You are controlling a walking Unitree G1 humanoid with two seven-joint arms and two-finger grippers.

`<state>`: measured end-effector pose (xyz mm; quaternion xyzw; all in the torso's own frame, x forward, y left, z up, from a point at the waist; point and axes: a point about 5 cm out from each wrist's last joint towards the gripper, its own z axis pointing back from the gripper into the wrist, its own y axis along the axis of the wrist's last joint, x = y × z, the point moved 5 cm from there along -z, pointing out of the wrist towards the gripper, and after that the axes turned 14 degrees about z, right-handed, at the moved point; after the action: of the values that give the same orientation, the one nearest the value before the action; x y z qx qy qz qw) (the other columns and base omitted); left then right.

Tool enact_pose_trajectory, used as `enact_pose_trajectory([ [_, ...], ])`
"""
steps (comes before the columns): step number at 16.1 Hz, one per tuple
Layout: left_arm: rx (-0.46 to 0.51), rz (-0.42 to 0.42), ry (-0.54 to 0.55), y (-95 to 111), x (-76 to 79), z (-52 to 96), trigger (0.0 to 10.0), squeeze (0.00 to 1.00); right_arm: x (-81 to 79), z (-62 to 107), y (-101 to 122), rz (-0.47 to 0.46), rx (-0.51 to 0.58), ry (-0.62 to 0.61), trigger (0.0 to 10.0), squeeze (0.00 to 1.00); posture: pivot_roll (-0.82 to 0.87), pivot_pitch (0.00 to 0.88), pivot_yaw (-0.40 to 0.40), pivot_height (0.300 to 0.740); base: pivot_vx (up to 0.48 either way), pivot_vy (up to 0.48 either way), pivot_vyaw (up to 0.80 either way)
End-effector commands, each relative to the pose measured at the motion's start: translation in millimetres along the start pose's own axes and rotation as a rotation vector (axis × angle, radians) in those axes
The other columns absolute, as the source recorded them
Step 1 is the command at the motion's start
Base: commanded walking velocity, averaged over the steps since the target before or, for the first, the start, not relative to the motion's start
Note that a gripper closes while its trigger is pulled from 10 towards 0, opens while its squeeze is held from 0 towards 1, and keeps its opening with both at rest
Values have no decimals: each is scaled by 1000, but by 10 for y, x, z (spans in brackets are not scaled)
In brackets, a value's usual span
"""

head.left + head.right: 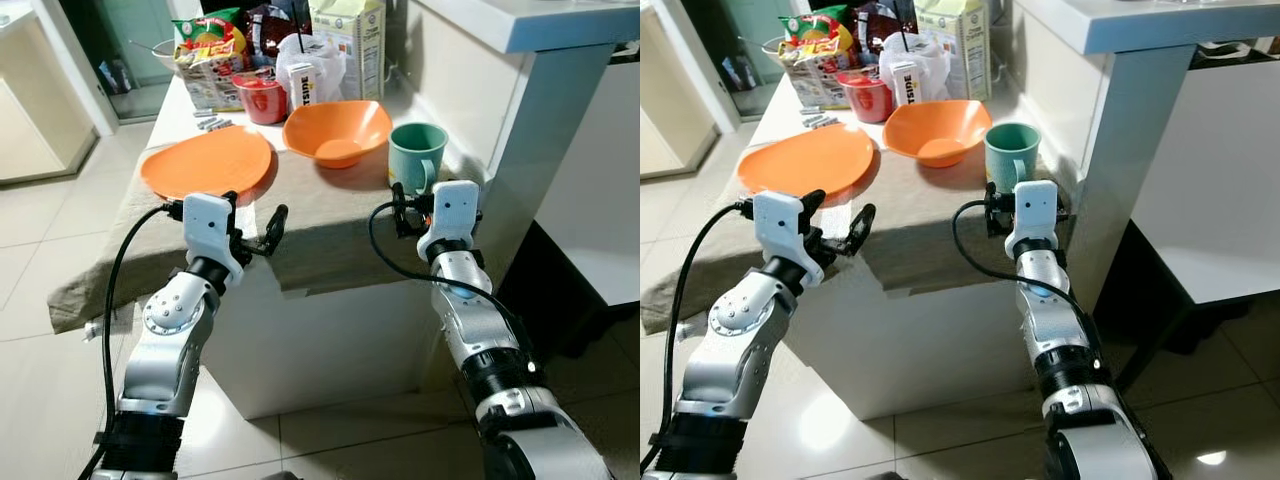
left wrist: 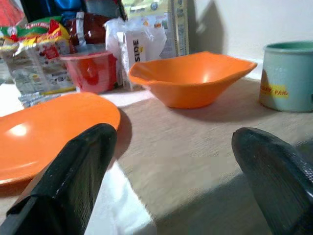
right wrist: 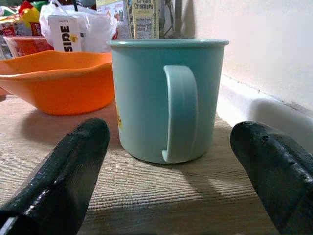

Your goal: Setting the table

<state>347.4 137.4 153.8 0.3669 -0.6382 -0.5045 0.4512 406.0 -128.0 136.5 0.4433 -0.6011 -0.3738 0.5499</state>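
Cloth-covered table [image 1: 330, 235], both grippers' fingers [image 3: 73, 166] spread empty, mug [image 3: 166, 98] base visible.

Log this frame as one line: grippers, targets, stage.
left gripper: open, near orange plate | right gripper: open, facing green mug handle | orange bowl: between them | stage: pre-grasp

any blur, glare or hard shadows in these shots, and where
Left wrist view: the near fingers and cloth edge are soft, and a small glare spot sits on the orange plate. Right wrist view: the teal mug is sharp, the black fingers blurred. Right eye view: glare patches on the floor tiles; the orange bowl throws a dark shadow on the tablecloth.
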Motion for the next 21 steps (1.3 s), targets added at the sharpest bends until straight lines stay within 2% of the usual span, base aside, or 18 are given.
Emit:
enact_pose_trajectory([
  [1,9,-9,1,64,-23,18,10000,0,16,-49,61,-2,16,-20,10000,0,-17,10,143,731,0,0,0],
  [2,8,-9,1,66,-23,19,10000,0,19,-55,58,-3,15,-23,10000,0,-17,10,143,731,0,0,0],
  [3,8,-9,4,79,-26,18,10000,0,14,-71,57,-3,14,-26,0,0,-16,9,142,731,0,0,0],
  [18,11,8,10,96,-10,2,10000,0,-70,-89,87,-9,44,-1,0,0,-21,12,144,731,0,0,0],
  [21,0,11,8,77,-21,41,10000,0,-97,-85,93,-12,50,8,0,0,-17,15,145,731,0,0,0],
])
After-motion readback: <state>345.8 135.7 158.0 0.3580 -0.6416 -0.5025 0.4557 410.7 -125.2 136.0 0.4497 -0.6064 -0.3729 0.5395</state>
